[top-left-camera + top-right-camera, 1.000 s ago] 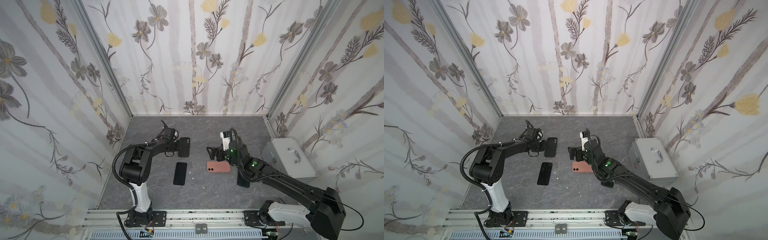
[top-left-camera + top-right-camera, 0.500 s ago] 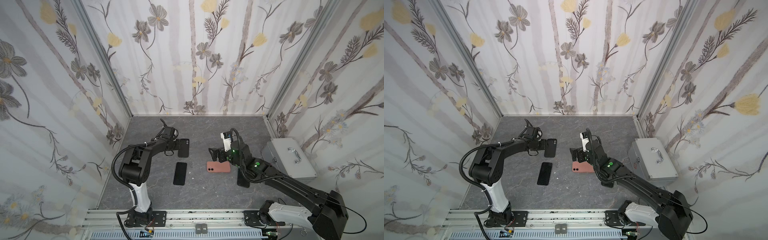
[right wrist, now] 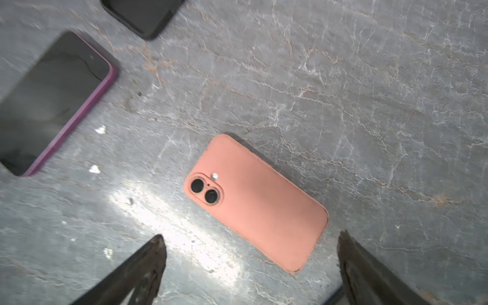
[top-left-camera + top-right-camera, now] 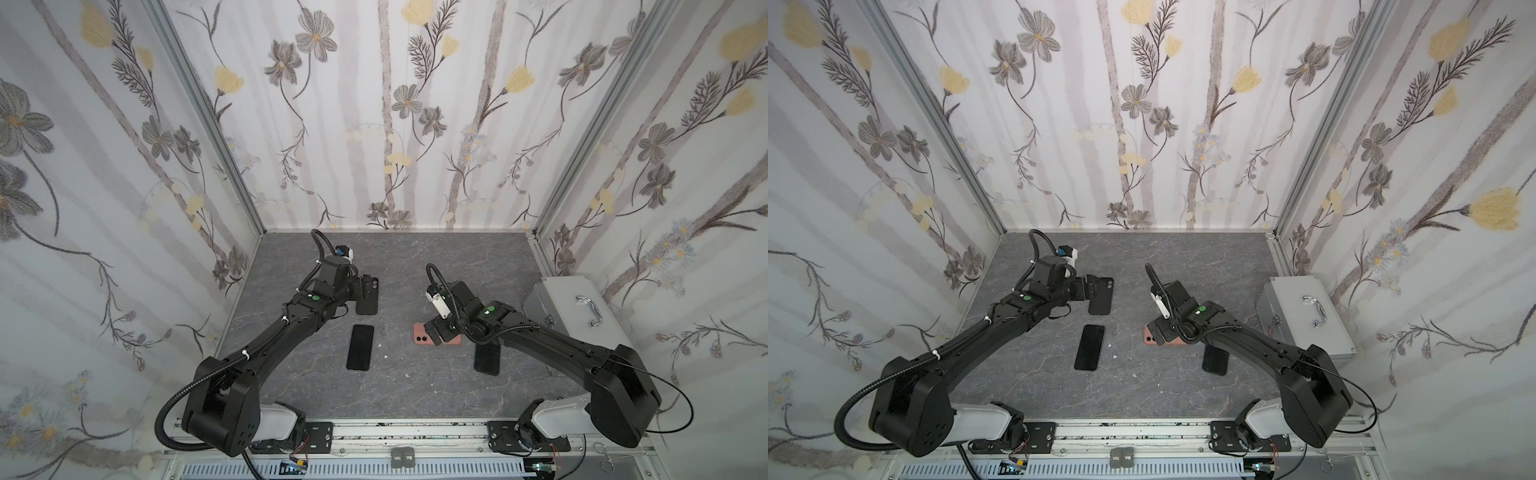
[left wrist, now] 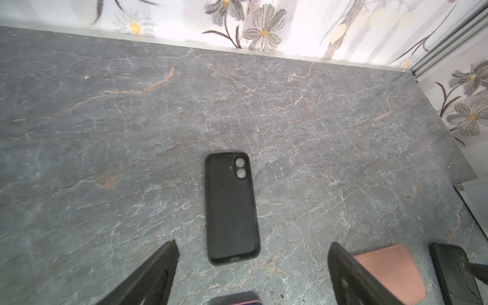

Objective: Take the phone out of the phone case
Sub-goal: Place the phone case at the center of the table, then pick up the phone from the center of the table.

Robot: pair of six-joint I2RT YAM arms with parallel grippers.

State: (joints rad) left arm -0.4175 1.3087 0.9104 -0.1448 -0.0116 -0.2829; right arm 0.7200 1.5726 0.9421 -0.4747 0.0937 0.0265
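My left gripper (image 5: 252, 266) stands wide open with nothing between its fingers (image 5: 158, 266), just short of the empty black case (image 5: 231, 208). That case lies flat on the grey table (image 5: 105, 118), hollow side up, its two camera holes at the end away from me. In both top views the case (image 4: 368, 295) sits at the tip of my left arm, toward the back wall. My right gripper (image 3: 250, 264) is spread open too and holds nothing; it hovers over the pink case (image 3: 258, 203), which lies back up and tilted across the wrist view, both lenses showing through its cut-out. Whether a phone sits inside it I cannot tell from this side. A bare black phone (image 4: 360, 347) lies screen up between the two arms, apart from both cases, and shows a purple rim in the right wrist view (image 3: 52, 103). Another dark phone (image 4: 487, 359) lies partly under my right arm, just beside the pink case (image 4: 424, 334). A grey metal box (image 4: 569, 309) stands against the right wall.
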